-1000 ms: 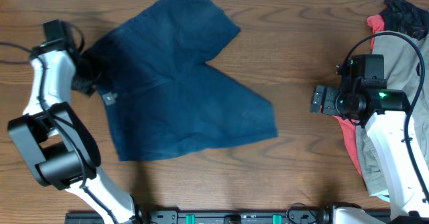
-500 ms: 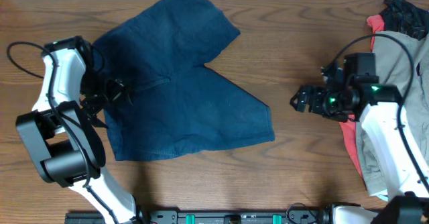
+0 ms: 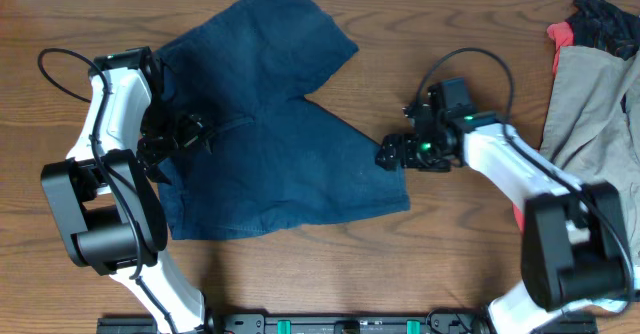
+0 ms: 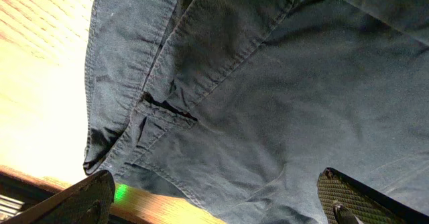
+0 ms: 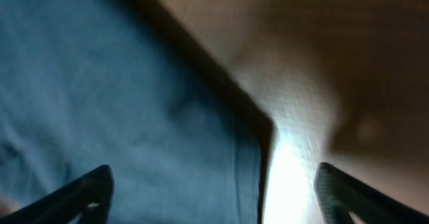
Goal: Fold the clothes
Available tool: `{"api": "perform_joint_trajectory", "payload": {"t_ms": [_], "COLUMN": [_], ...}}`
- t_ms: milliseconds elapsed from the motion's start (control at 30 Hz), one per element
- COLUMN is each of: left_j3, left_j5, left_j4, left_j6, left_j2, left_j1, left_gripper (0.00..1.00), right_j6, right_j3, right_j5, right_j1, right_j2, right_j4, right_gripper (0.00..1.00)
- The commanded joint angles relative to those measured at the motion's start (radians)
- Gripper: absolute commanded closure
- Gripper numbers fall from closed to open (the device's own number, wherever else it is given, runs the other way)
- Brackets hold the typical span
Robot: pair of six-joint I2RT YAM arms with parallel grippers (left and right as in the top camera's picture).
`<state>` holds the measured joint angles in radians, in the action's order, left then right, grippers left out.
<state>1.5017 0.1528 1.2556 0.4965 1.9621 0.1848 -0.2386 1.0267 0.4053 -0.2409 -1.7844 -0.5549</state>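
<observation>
Overhead, we see the navy shorts [image 3: 270,144] spread flat on the tabletop [image 3: 460,54]. Our left tool [image 3: 198,134] hangs released over their 9 o'clock side. Our right tool [image 3: 388,154], fingers apart, sits at their 3 o'clock hem corner. A beige garment [image 3: 590,94] lies at 2 o'clock.

Robot lab bench, wooden table [image 3: 460,264], cabled white arm [image 3: 500,159]

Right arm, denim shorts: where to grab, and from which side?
Take the hem corner of the shorts on the leg nearest the right gripper, coming in from the bare table side. The cloth lies flat, so only a free edge offers a pinch, and that corner sits between the open fingers in the wrist view. I'd go low, with one finger under.
</observation>
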Motion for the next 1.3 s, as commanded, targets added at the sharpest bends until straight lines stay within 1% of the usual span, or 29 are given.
{"api": "perform_joint_trajectory", "payload": {"t_ms": [0,33,67,133,200,267,367,533,733,833,933,1133,1167,1200,1233,1267], "left_j3": [-0.006,-0.006,-0.006,-0.006,-0.006,-0.006,-0.006,-0.006,-0.006,-0.006,-0.006,-0.006,-0.007,-0.008,-0.011,-0.014], "left_j5": [-0.016,-0.016,-0.016,-0.016,-0.015,-0.015,-0.015,-0.015,-0.015,-0.015,-0.014,0.047,0.061,0.072,0.079,0.083], "left_j4": [0.001,0.0,0.0,0.0,-0.003,-0.008,-0.02,-0.042,-0.067,-0.076,-0.082,-0.088,-0.096,-0.107,-0.122,-0.14], "left_j6": [-0.006,-0.006,-0.006,-0.006,-0.006,-0.006,-0.006,-0.006,-0.006,-0.006,-0.006,-0.003,-0.003,-0.003,-0.004,-0.007], "left_j2": [-0.006,-0.006,-0.006,-0.006,-0.006,-0.006,-0.006,-0.006,-0.006,-0.006,-0.006,-0.006,-0.006,-0.006,-0.005,-0.005], "left_j1": [-0.001,-0.001,-0.002,-0.002,-0.002,-0.003,-0.014,-0.057,-0.109,-0.124,-0.131,-0.131,-0.132,-0.132,-0.134,-0.137], "left_gripper": [0.02,0.02,0.02,0.02,0.02,0.02,0.02,0.02,0.02,0.02,0.02,0.02,0.02,0.02,0.02,0.02], "right_j6": [-0.023,-0.023,-0.023,-0.023,-0.011,0.008,0.008,-0.03,-0.072,-0.072,-0.071,-0.067,-0.061,-0.059,-0.059,-0.059], "right_j3": [-0.009,-0.009,-0.009,-0.009,-0.009,-0.008,-0.006,0.012,0.016,0.016,0.016,0.016,0.016,0.016,0.016,0.016], "right_j5": [0.032,0.056,0.076,0.082,0.082,0.081,0.063,-0.081,-0.329,-0.405,-0.409,-0.397,-0.397,-0.397,-0.397,-0.397], "right_j1": [-0.014,-0.014,-0.014,-0.014,-0.014,-0.007,0.021,0.145,0.335,0.409,0.446,0.431,0.427,0.422,0.418,0.415], "right_j2": [-0.065,-0.08,-0.09,-0.097,-0.095,-0.093,-0.093,-0.077,0.008,0.058,0.098,0.125,0.125,0.125,0.125,0.125], "right_j4": [0.05,0.066,0.074,0.076,0.076,0.077,0.084,0.051,-0.11,-0.201,-0.275,-0.39,-0.398,-0.404,-0.407,-0.408], "right_gripper": [0.2,0.27,0.37,0.62,0.78,0.98,0.99,0.99,0.99,0.99,0.99,0.99,0.98,0.94,0.84,0.7]}}
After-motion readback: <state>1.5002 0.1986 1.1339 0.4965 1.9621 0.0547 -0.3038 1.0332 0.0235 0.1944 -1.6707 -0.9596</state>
